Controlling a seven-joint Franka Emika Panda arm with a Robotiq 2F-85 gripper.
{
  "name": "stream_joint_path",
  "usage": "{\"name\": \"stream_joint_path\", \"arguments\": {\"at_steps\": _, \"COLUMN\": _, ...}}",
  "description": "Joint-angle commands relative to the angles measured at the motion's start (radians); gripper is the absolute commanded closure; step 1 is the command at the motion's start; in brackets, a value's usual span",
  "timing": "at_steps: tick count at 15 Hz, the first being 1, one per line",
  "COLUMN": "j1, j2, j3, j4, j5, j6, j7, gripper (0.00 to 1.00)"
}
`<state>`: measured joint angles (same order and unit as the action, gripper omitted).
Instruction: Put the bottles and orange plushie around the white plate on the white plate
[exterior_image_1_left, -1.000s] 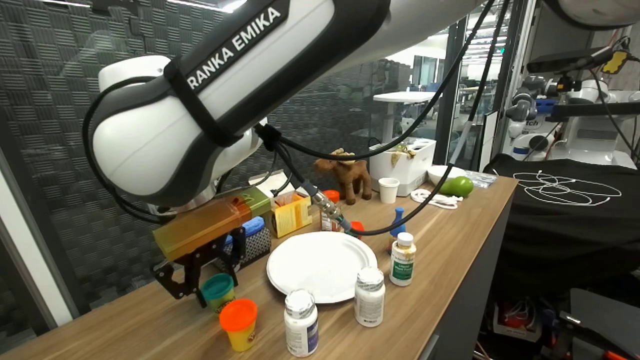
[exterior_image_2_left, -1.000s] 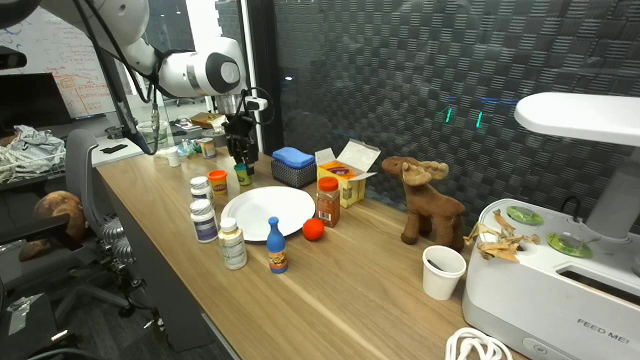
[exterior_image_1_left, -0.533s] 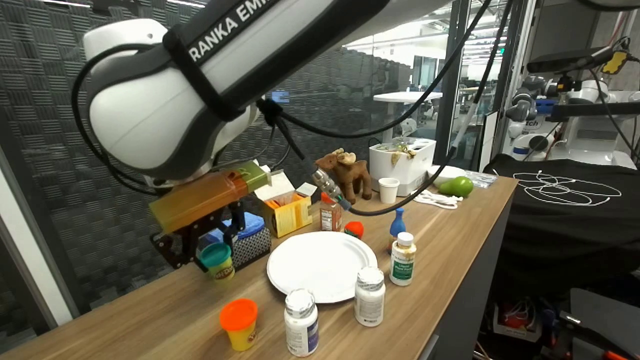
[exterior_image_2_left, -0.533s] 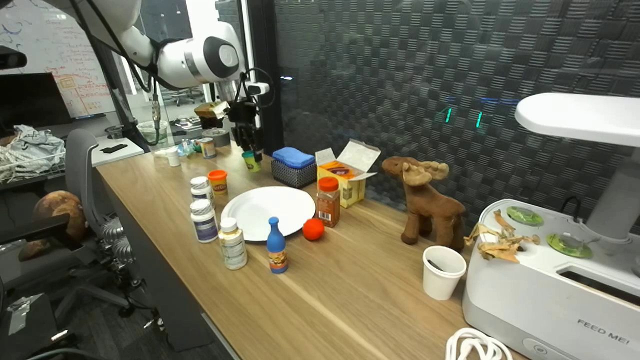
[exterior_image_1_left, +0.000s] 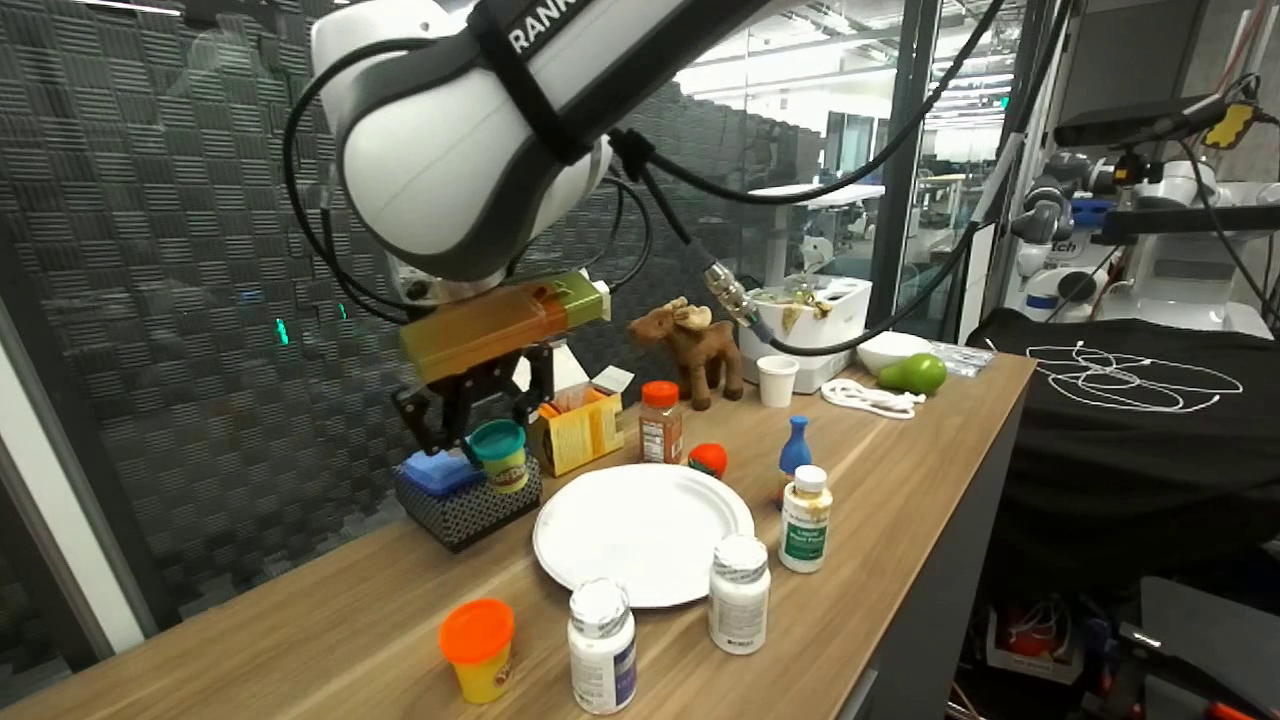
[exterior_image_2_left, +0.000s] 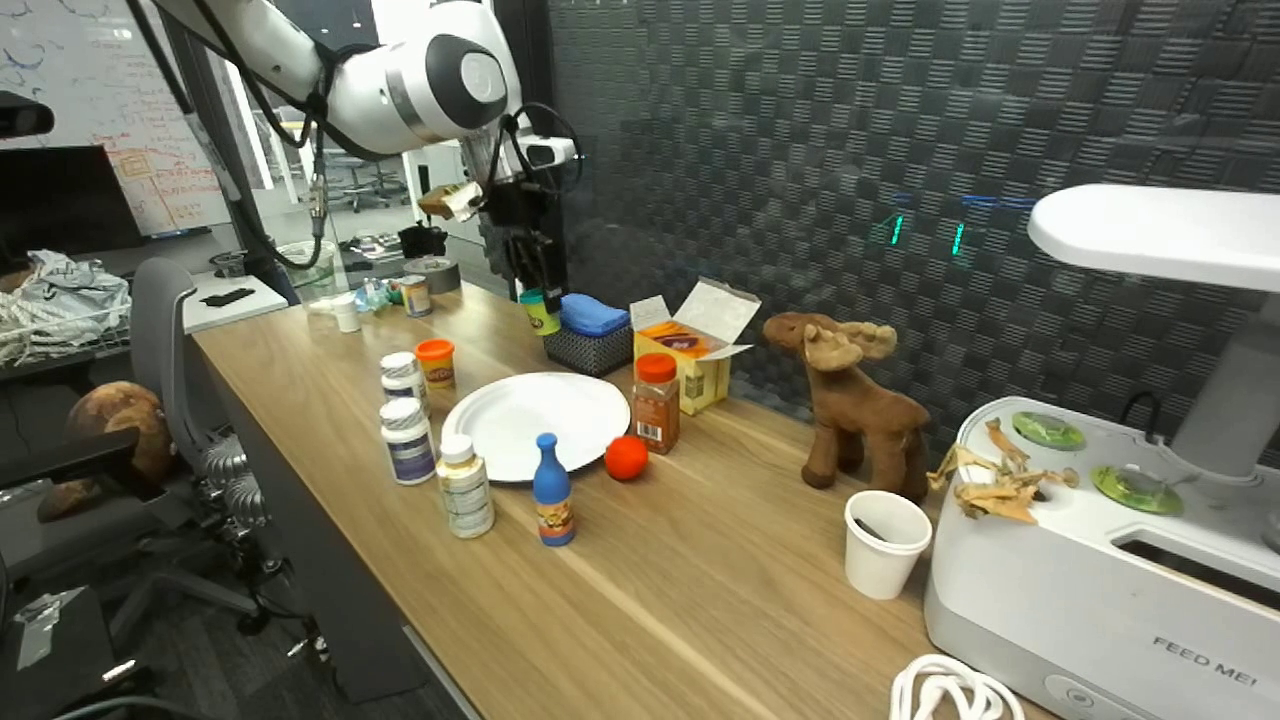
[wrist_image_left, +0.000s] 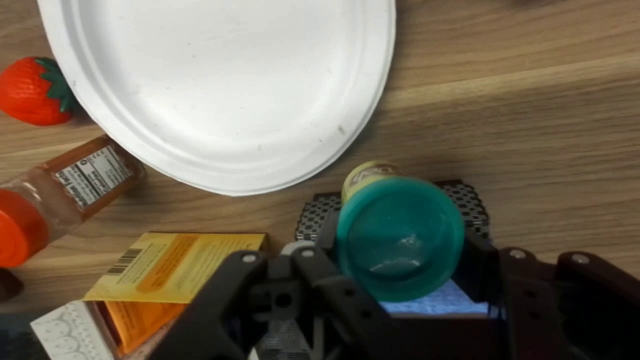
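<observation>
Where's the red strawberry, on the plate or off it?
Off. The wrist view shows the strawberry on the table, beside the white plate; whether they touch, I can't tell.

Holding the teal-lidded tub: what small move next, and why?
Probably ease the teal-lidded tub toward the white plate before lowering: in the wrist view, gripped in the jaws, it partly covers the mesh basket, which a straight descent might strike.
</observation>
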<state>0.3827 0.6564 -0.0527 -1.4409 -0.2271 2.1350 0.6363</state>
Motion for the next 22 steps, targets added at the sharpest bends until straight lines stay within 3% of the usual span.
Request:
{"name": "stream_joint_path", "arguments": {"at_steps": 1, "j1": -0.051, "j2": -0.056, "j3": 0.009, "j4": -0.132, "j5": 0.017, "j6": 0.089, "j7": 0.004, "gripper": 0.75}}
{"name": "stream_joint_path", "arguments": {"at_steps": 12, "j1": -0.119, "j2": -0.066, "j3": -0.004, "j4": -0.270, "j5": 0.037, "j6": 0.251, "j7": 0.001, "gripper": 0.75}}
{"name": "stream_joint_path", "arguments": {"at_steps": 22, "j1": -0.077, "j2": -0.169, "j3": -0.010, "j4": -0.382, "j5": 0.002, "j6": 0.354, "j7": 0.020, "gripper": 0.75}}
